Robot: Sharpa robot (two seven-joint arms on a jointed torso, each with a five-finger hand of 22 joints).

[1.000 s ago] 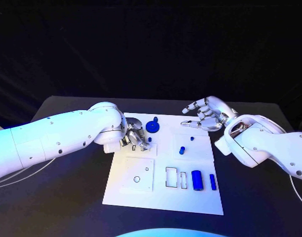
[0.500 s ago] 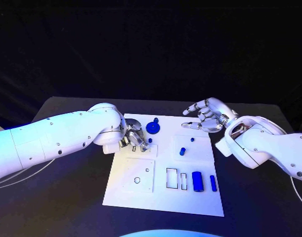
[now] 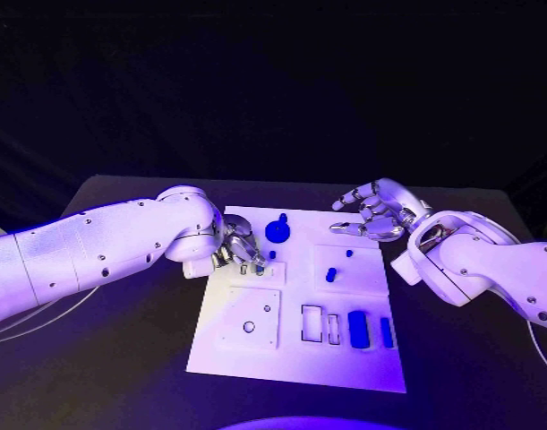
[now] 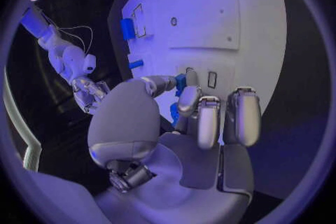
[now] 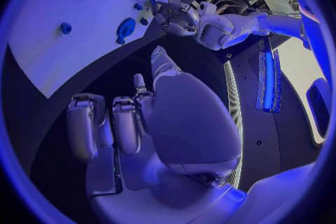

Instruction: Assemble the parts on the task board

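Observation:
The white task board [image 3: 293, 354] lies in the middle of the black table. My left hand [image 3: 237, 249] rests over its far left part. In the left wrist view the thumb and a finger [image 4: 189, 102] pinch a small blue part [image 4: 181, 82] just above the board; the same small blue part [image 3: 270, 255] sits at the fingertips in the head view. A round blue part [image 3: 277, 231] stands just beyond it. My right hand [image 3: 374, 211] hovers over the board's far right edge, fingers loosely bent and apart, holding nothing.
Two small blue pegs [image 3: 348, 252] [image 3: 330, 273] stand in the board's right middle. A blue cylinder [image 3: 357, 328] and a thin blue bar [image 3: 386, 331] lie near its right front, beside empty rectangular slots [image 3: 311, 322]. A round hole [image 3: 247, 327] is at the left front.

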